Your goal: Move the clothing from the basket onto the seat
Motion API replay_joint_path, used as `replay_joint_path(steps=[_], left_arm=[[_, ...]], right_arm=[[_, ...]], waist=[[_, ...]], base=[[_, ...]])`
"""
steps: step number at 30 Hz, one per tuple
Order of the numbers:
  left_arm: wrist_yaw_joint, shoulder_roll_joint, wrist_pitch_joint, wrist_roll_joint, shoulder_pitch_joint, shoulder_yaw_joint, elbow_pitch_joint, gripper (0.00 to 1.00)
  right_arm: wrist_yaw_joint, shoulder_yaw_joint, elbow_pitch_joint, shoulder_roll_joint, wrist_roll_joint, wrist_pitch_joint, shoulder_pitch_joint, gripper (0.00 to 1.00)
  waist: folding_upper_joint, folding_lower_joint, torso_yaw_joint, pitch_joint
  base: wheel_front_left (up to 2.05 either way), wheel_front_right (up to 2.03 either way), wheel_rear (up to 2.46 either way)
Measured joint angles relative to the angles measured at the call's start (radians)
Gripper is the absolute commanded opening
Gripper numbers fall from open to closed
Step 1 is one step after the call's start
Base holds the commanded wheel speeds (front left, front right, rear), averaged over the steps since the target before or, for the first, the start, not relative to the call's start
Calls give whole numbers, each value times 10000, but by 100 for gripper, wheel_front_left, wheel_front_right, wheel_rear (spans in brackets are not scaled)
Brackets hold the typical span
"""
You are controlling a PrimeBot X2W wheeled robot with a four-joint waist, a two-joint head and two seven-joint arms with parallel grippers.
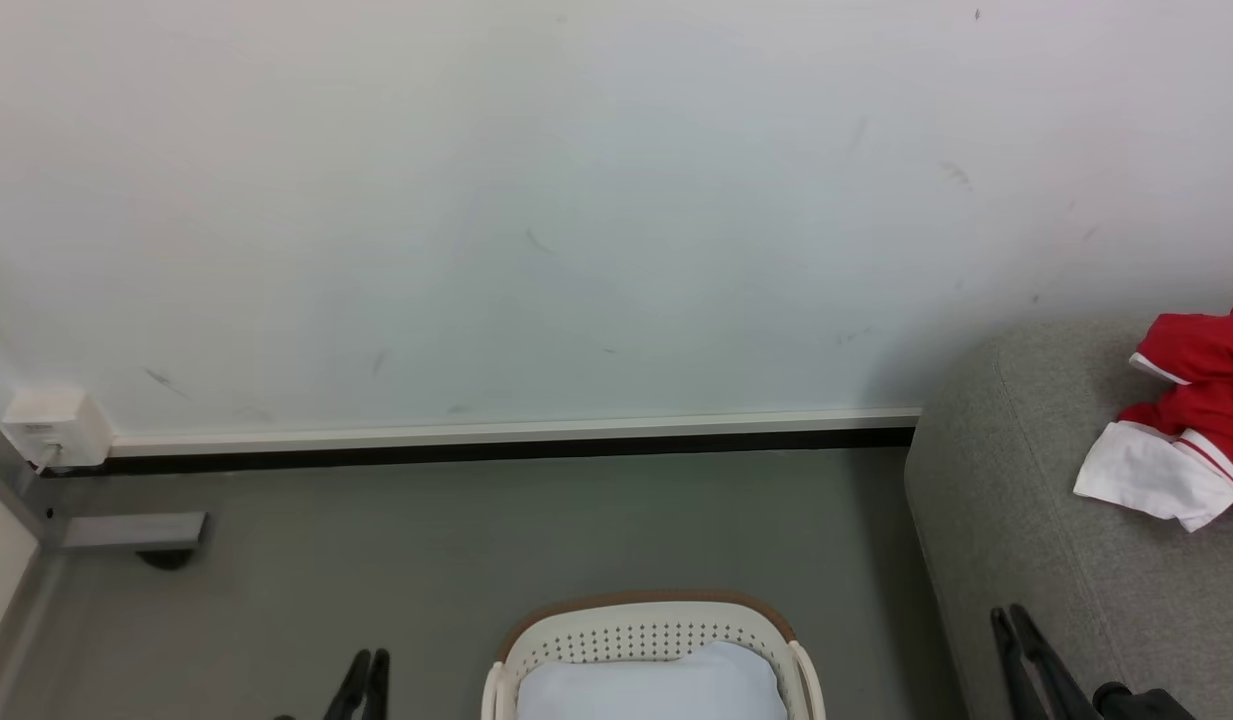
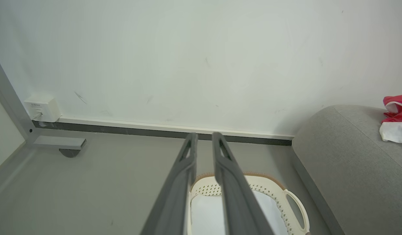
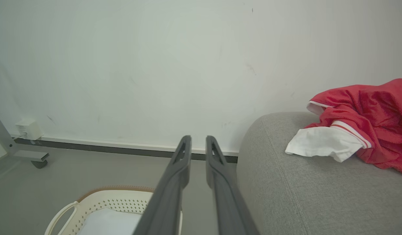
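Observation:
The clothing [image 1: 1191,420], a red garment with white pieces trimmed in red, lies crumpled on the grey seat [image 1: 1016,520] at the right; it also shows in the right wrist view [image 3: 360,130] and at the edge of the left wrist view [image 2: 396,119]. The cream basket [image 1: 646,612] with its brown rim stands on the floor at bottom centre, holding a plain pale pad [image 1: 656,690]. My left gripper [image 1: 364,662] hangs left of the basket, fingers a narrow gap apart [image 2: 204,137], nothing between them. My right gripper [image 1: 1009,618] is beside the seat's front corner, likewise narrowly open and empty [image 3: 198,140].
A white wall with a dark baseboard [image 1: 496,450] runs behind. A white socket box [image 1: 56,425] and a grey metal frame foot with a caster [image 1: 136,532] sit at the far left. Grey floor [image 1: 426,540] lies between basket and wall.

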Motion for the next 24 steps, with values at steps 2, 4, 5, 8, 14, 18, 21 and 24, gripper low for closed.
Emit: replay_joint_path(steps=[2, 4, 5, 8, 14, 18, 21, 24], left_arm=[[-6, -44, 21, -17, 72, -40, 157, 0], [-17, -84, 140, -314, 81, 2, 199, 0], [-42, -100, 190, -500, 78, 48, 203, 0], [-96, -130, 357, -1022, 58, 190, 209, 0], [-194, -190, 633, -1990, -51, 378, 203, 0], [-265, -213, 805, -2642, -98, 525, 198, 0], [-307, -242, 943, -3120, -167, 602, 194, 0], [-362, -265, 1066, -3626, -250, 690, 186, 0]], right_arm=[[0, 4, 150, 23, 19, 17, 81, 0], [0, -21, 182, 44, 345, 136, 122, 0], [0, -42, 180, 46, 562, 186, 118, 0], [0, -117, 169, 46, 1174, 357, 116, 0], [0, -217, 130, 48, 2320, 623, 98, 0], [0, -288, 98, 48, 3043, 807, 64, 0], [0, -351, 65, 50, 3563, 938, 24, 0], [0, -418, 36, 48, 4052, 1068, -54, 0]], waist=[[0, 0, 2, 3], [0, 0, 7, 10], [0, 0, 10, 13], [0, 0, 20, 25], [0, 0, 41, 48], [0, 1, 53, 63], [0, 1, 63, 74], [0, 1, 73, 86]], base=[[0, 0, 0], [0, 0, 0], [0, 0, 0], [0, 0, 0], [0, 0, 0], [0, 0, 0], [0, 0, 0], [0, 0, 0]])
